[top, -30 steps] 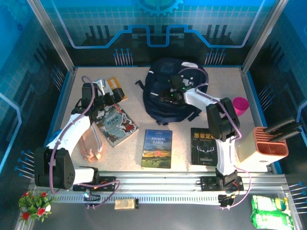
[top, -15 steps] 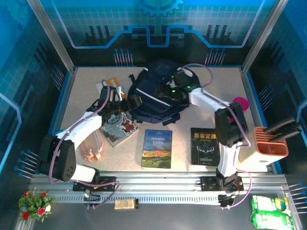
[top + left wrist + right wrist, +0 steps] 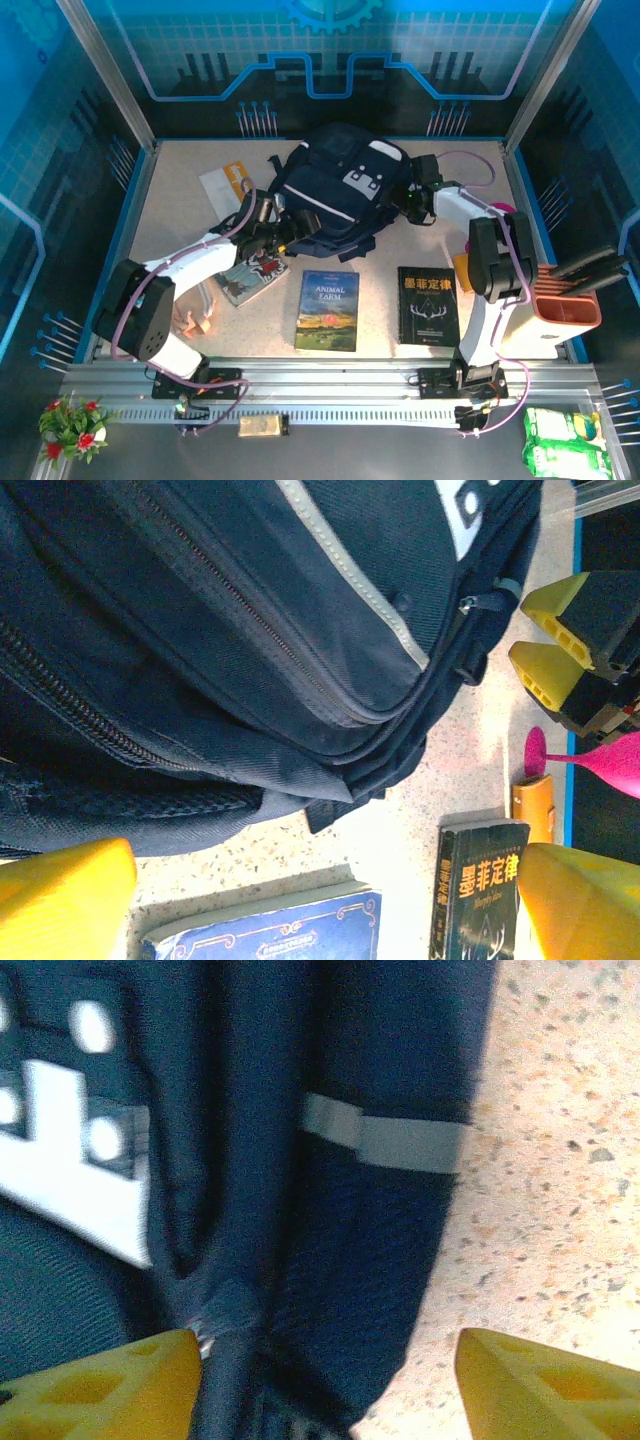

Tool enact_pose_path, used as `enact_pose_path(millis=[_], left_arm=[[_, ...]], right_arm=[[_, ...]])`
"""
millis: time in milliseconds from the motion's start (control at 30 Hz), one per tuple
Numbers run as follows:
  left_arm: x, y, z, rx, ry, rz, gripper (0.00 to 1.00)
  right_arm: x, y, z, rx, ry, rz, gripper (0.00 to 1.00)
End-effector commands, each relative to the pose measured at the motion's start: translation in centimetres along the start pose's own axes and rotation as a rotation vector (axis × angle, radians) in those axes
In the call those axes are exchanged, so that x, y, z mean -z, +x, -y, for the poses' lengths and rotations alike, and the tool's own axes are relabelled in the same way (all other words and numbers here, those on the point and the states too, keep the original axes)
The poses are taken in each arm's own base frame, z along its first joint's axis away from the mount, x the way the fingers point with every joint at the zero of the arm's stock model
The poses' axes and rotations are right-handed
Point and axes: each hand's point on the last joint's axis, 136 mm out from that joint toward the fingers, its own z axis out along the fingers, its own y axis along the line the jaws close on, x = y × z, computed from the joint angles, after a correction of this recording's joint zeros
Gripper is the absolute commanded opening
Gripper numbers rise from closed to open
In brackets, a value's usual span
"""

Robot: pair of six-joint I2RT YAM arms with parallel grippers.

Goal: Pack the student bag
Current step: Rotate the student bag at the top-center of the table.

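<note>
- Left arm: it reaches across an illustrated book (image 3: 246, 281) lying on the table (image 3: 180, 165). Its tool (image 3: 285, 230) sits at the lower left edge of the student bag.
- Left tool, seen from its own wrist (image 3: 325, 880): the two yellow fingers (image 3: 60, 900) stand wide apart with nothing clamped between them. The bag's zipped side is just ahead of them.
- Student bag (image 3: 345, 190): dark navy with pale patches, it lies in the far middle of the table between the two tools. Its patched face is turned up.
- Books: in front of the bag lies an "Animal Farm" book (image 3: 328, 310), flat and apart from the bag. To its right is a black book (image 3: 428, 305) with gold characters.
- Right tool (image 3: 413, 203): it is at the bag's right side. From its wrist (image 3: 320, 1370) the jaws are apart and a fold of navy fabric with a grey tab lies between them. One finger (image 3: 540, 1380) is over bare table. I cannot tell if the fabric is pinched.
- Pink cup (image 3: 503, 212): it is just behind the right arm.
- Orange-and-white holder (image 3: 560, 305): it stands near the table's right edge.
</note>
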Motion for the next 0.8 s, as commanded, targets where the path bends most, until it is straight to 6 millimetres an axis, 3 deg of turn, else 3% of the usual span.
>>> enact_pose_path(millis=[0, 133, 233, 467, 767], left_arm=[[-0.4, -0.4, 0.5, 0.022, 0.0, 0.007, 0.98], [-1.1, -0.3, 0.2, 0.036, -0.007, 0.001, 0.97], [-1.7, -0.4, 0.0, 0.042, -0.013, -0.002, 0.96], [-2.9, -1.0, -0.2, 0.036, -0.033, -0.001, 0.95], [-3.8, -1.0, -1.0, 0.045, -0.063, -0.01, 0.94]], right_arm=[[-0.8, -1.1, 0.5, -0.053, 0.017, -0.001, 0.64], [-2.1, -1.0, 0.4, -0.087, -0.034, -0.03, 0.46], [-2.7, -0.8, 0.4, -0.106, -0.067, -0.041, 0.39], [-3.0, -0.4, 0.6, -0.123, -0.102, -0.059, 0.37], [-0.9, -0.9, 1.9, -0.113, -0.067, 0.017, 0.39]])
